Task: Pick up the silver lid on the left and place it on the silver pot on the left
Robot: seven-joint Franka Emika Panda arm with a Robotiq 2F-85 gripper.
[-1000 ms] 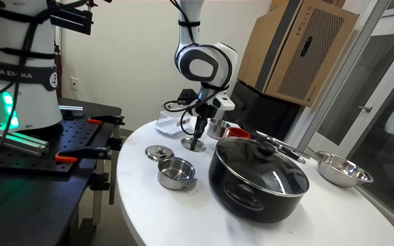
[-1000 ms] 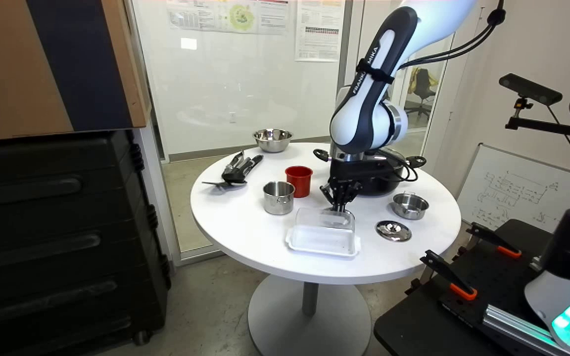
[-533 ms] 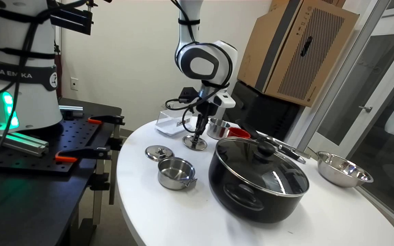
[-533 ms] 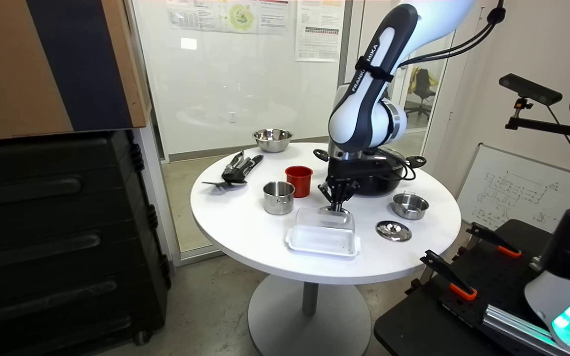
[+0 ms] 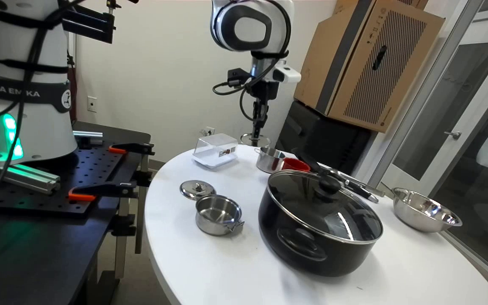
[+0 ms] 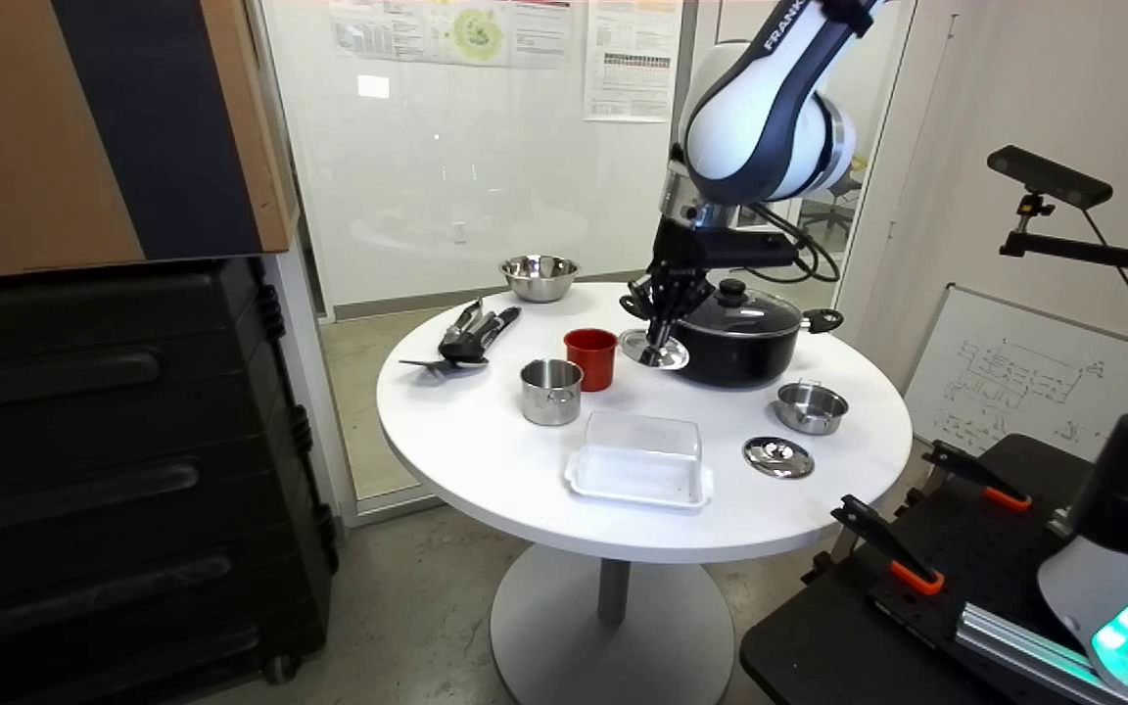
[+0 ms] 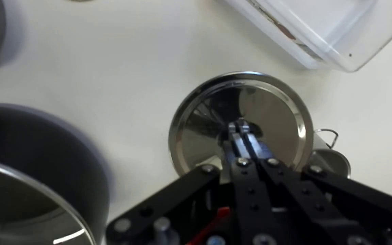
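My gripper [image 7: 239,127] is shut on the knob of a round silver lid [image 7: 274,112] and holds it above the table. The lid also shows in both exterior views [image 5: 247,140] [image 6: 672,355], slightly tilted in one of them. The knob itself is mostly hidden by the fingertips. A small silver pot [image 6: 551,394], open at the top, stands beside the red cup. It shows behind the lid's edge in the wrist view [image 7: 333,163]. A second silver pot [image 6: 812,409], lower, and a second lid [image 6: 778,457] lie nearer the robot base.
A black pot [image 5: 311,250] with a glass lid stands close to the held lid. A clear-topped white box [image 6: 639,480] is on the near side. A red cup [image 6: 591,360], dark utensils [image 6: 471,338] and a wide steel bowl [image 6: 539,282] stand farther off.
Half a second ago the lid lay on the table with the gripper at its knob. Now the gripper has risen and the lid has come up with it. The other objects have not moved.
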